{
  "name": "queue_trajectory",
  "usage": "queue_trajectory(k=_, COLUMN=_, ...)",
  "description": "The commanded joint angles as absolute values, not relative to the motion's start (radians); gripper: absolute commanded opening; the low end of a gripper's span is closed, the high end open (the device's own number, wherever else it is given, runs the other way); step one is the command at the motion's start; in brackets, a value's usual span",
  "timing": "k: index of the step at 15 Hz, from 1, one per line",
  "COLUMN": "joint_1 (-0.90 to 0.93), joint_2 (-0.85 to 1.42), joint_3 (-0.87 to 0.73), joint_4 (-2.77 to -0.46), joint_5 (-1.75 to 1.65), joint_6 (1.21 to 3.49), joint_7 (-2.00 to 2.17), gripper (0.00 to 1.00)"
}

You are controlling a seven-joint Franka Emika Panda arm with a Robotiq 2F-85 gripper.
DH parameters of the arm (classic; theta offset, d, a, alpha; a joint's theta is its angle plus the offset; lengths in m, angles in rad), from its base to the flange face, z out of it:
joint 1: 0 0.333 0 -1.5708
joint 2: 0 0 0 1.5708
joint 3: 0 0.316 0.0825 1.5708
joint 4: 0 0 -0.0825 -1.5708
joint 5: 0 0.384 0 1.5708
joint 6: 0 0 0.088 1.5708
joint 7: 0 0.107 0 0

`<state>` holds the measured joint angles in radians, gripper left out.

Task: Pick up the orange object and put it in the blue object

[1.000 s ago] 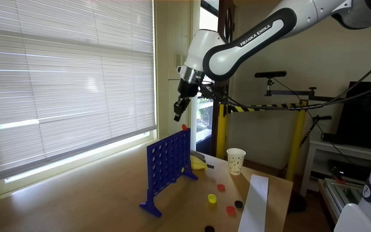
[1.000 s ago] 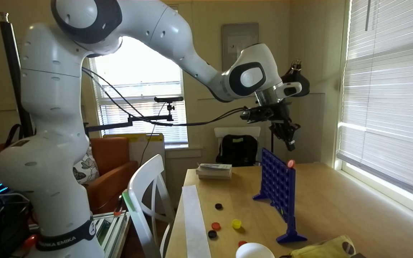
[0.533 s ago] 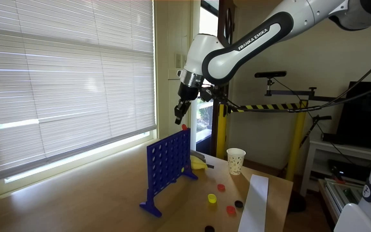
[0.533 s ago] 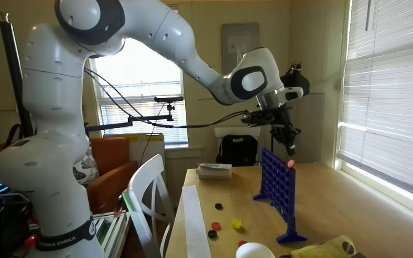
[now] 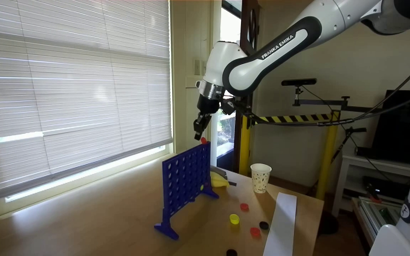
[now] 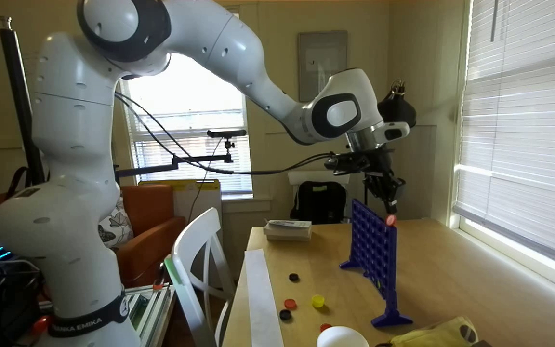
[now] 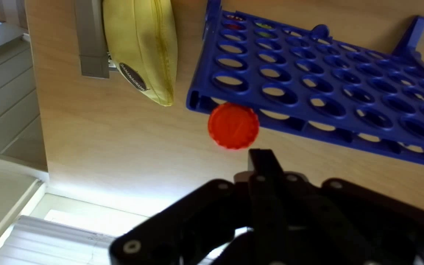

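The claw (image 7: pixel 259 156) is hovering with its fingers lying pressed together, just beside the orange-red token (image 7: pixel 233 126); whether the two are touching, I cannot tell. The token is perching on the top edge of the blue grid (image 5: pixel 186 177), at the far right end in an exterior view. The wrist view alone is showing legible lettering on the yellow pouch (image 7: pixel 144 48) left of the grid, while a book-like block (image 6: pixel 288 231), sitting at the far left of the desk (image 6: pixel 318 258), is appearing only in an exterior view.

Daylit white blinds (image 5: pixel 73 89); cream walls (image 6: pixel 277 33), framed picture (image 6: pixel 323 53), rust-colored armchair (image 6: pixel 150 205), wooden table (image 6: pixel 460 270).
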<state>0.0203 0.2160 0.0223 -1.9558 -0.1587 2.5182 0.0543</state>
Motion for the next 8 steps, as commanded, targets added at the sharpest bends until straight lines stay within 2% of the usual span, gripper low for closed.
queue_trajectory(k=1, joint_1=0.034, joint_2=0.221, joint_3=0.008, joint_4=-1.941, joint_5=-0.173, joint_6=2.483, joint_7=0.063, gripper=0.00)
queue_trajectory(k=8, joint_1=0.036, joint_2=0.215, joint_3=0.008, joint_4=-1.945, joint_5=-0.178, joint_6=2.471, joint_7=0.065, gripper=0.00)
